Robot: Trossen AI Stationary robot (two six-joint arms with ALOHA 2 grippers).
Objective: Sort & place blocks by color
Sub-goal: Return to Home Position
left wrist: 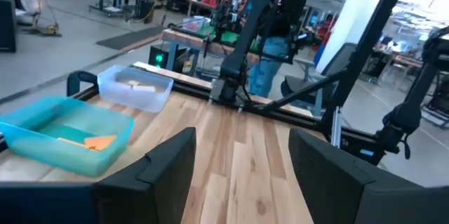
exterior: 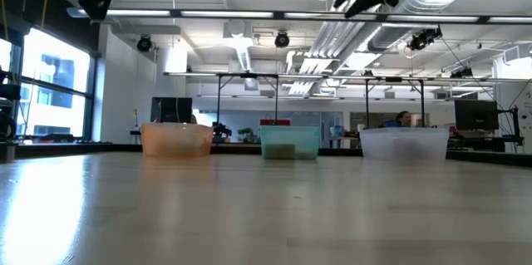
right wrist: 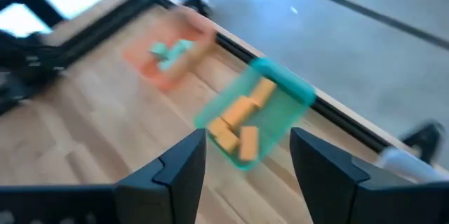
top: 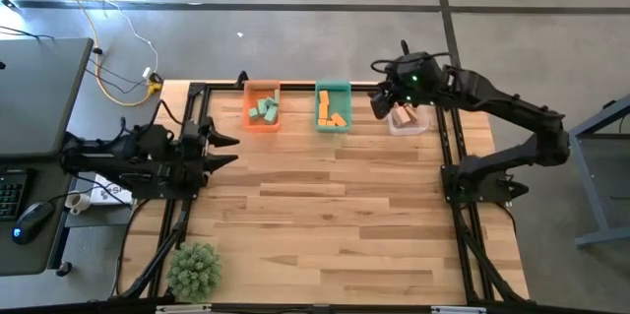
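Observation:
Three bins stand in a row at the table's far edge. The orange bin [top: 262, 107] holds several teal blocks [top: 264, 109]. The teal bin [top: 332, 107] holds several orange blocks [top: 330, 110], seen also in the right wrist view [right wrist: 237, 126]. The clear bin [top: 408, 120] holds light wood blocks [left wrist: 140, 86]. My right gripper [top: 380, 100] hovers open above the table between the teal and clear bins, holding nothing. My left gripper [top: 228, 150] is open at the table's left edge, raised and empty.
A fuzzy green plant [top: 193, 270] sits at the near left corner. Black frame rails [top: 451, 171] run along the table's left and right sides. A laptop, mouse and cables lie off the table to the left. The wooden middle [top: 325, 216] lies bare.

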